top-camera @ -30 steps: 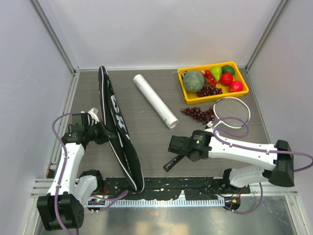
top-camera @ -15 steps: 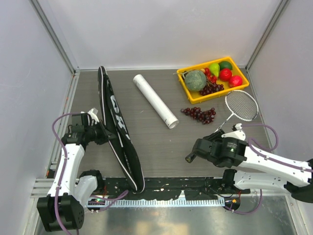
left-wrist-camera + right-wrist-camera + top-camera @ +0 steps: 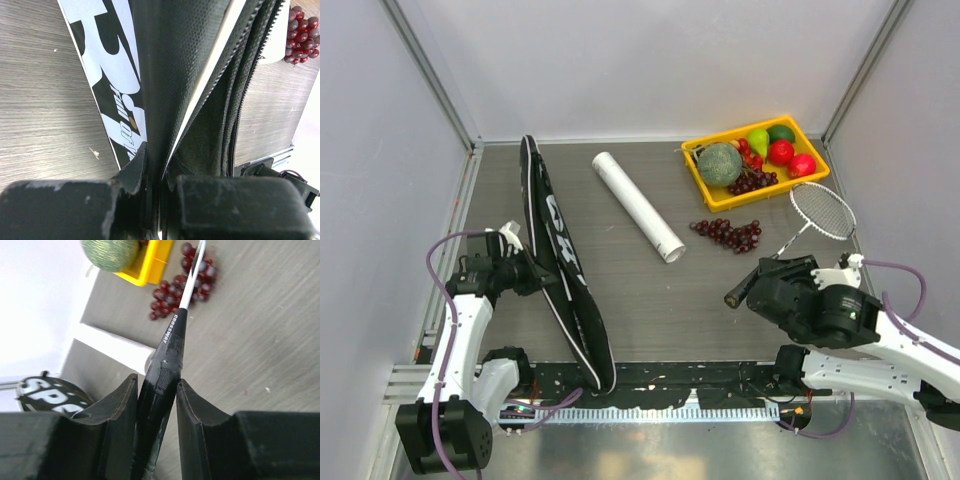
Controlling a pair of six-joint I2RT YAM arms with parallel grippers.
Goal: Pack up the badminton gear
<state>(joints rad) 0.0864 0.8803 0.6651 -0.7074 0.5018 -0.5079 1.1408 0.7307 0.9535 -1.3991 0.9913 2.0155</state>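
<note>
Racket (image 3: 823, 210) at right, head beside the yellow tray (image 3: 691, 172), handle clenched in right gripper (image 3: 772, 283). Bag (image 3: 560, 262) stands on edge at left, rim pinched by left gripper (image 3: 156, 186), zipper gaping. Step, likely: loading the racket. Next: let go of it. Dark wood-grain table (image 3: 650, 300), white walls.

A long black racket-shaped bag (image 3: 563, 270) with white lettering stands on its edge at the left, running near to far. Its zip is parted (clearest in the left wrist view) and the left gripper (image 3: 156, 185) pinches its rim. A white tube (image 3: 638, 205) lies diagonally in the middle. At the right, a silver-headed racket (image 3: 823, 210) has its black handle clamped in the right gripper (image 3: 156, 390).
</note>
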